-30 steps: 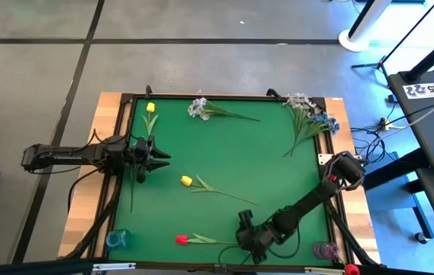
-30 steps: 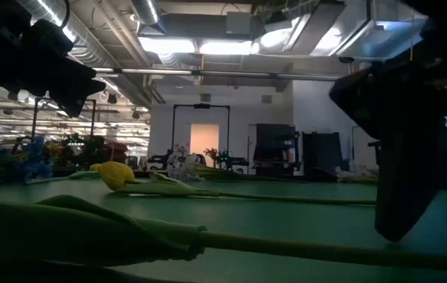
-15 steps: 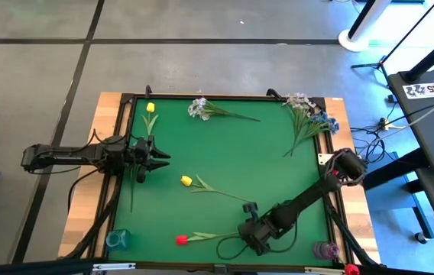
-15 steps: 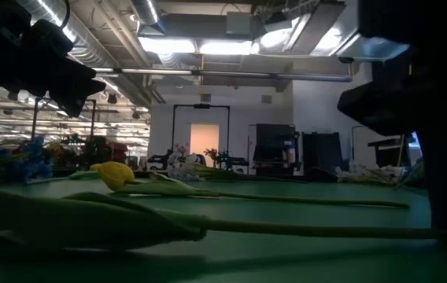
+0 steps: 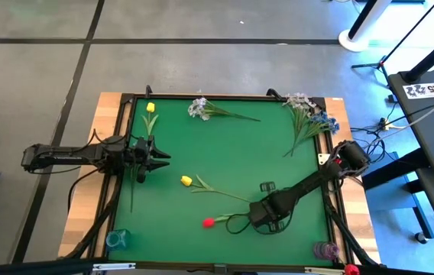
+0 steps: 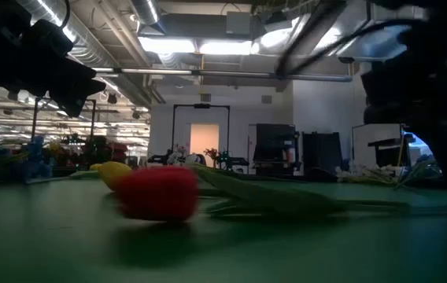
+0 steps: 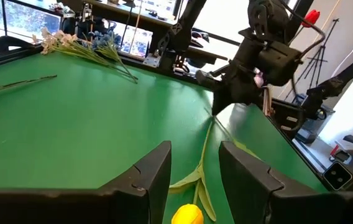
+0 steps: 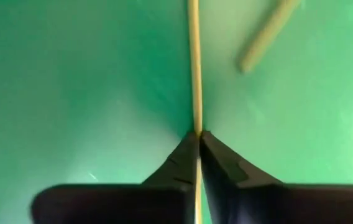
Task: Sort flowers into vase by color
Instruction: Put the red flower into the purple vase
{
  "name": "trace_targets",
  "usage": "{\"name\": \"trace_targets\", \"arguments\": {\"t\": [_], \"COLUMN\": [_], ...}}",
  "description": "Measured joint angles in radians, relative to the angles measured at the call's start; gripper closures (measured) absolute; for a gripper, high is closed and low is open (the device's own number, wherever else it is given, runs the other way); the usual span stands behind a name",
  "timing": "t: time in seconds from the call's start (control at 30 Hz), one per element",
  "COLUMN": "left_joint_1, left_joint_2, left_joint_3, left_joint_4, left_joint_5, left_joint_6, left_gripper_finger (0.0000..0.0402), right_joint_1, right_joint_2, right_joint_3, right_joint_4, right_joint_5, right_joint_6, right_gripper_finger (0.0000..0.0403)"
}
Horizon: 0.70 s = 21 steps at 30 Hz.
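Right hand [image 5: 257,220] now clenched on the red tulip [image 5: 208,222] stem (previously released), dragging it up-counter; sorting underway. Left hand [image 5: 162,156] waits, released.

Open workshop, grey concrete floor [image 5: 202,61] with dark seams.
Bright ceiling strip lights [image 6: 208,45], lit pale doorway [image 6: 202,140] at back, silver ducts [image 6: 90,55] overhead.

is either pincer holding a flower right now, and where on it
The right pincer is shut on the red tulip, pinching its thin stem. The left pincer holds nothing.
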Motion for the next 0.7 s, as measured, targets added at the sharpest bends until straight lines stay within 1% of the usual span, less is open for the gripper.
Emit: {"name": "trace_targets", "arguments": {"t": [0.1, 0.17, 0.27, 0.37, 0.47, 0.57, 0.6, 0.7], "left_joint_1": [0.0, 0.0, 0.0, 0.0, 0.0, 0.0, 0.0, 0.0], "left_joint_2": [0.0, 0.0, 0.0, 0.0, 0.0, 0.0, 0.0, 0.0], "left_joint_3": [0.0, 0.0, 0.0, 0.0, 0.0, 0.0, 0.0, 0.0], "left_joint_4": [0.0, 0.0, 0.0, 0.0, 0.0, 0.0, 0.0, 0.0], "left_joint_5": [0.0, 0.0, 0.0, 0.0, 0.0, 0.0, 0.0, 0.0], "left_joint_6": [0.0, 0.0, 0.0, 0.0, 0.0, 0.0, 0.0, 0.0], "left_gripper_finger": [0.0269, 0.0269, 0.0269, 0.0269, 0.0269, 0.0269, 0.0269, 0.0269], "right_joint_1": [0.001, 0.001, 0.003, 0.003, 0.003, -0.005, -0.006, -0.017], "right_joint_2": [-0.001, -0.002, -0.003, -0.005, -0.005, 0.003, 0.009, 0.047], "right_joint_3": [0.0, 0.001, 0.02, 0.042, 0.056, 0.051, 0.05, 0.049], "right_joint_4": [-0.058, -0.036, 0.059, 0.231, 0.425, 0.612, 0.648, 0.683], "right_joint_5": [0.003, 0.008, 0.028, 0.095, 0.197, 0.231, 0.232, 0.235], "right_joint_6": [0.05, 0.082, 0.099, 0.097, 0.071, 0.041, 0.04, 0.046], "right_gripper_finger": [0.0331, 0.0295, 0.0241, 0.0201, 0.0182, 0.018, 0.0182, 0.0193]}}
